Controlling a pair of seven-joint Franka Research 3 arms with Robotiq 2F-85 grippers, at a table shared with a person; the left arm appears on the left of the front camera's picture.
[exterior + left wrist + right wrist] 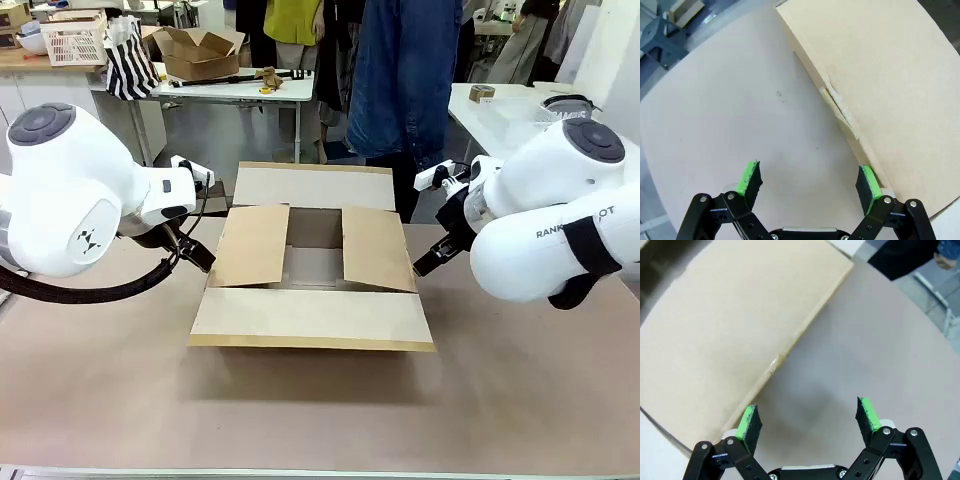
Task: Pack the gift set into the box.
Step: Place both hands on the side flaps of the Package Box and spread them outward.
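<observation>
1. While the front view shows the brown cardboard box (pixel 312 318) mid-frame, flaps (pixel 250 245) spread, the wrist views show its flat edge.
2. Left claw (pixel 808 179) and right claw (pixel 807 418) gape empty over matte tabletop (pixel 320 410).

You see the tan table (pixel 520 400) stretching across the front view. At its far side stands a person in a long blue denim coat (pixel 400 80). Behind and to the left, a white table (pixel 240 90) carries a small brown carton (pixel 200 52) with its flaps open, and a black rod (pixel 215 79) lies along the near edge. A black-and-white striped bag (pixel 130 62) sits at that table's left end. On your right, a roll of tape (pixel 482 92) rests on another white table (pixel 500 115).
</observation>
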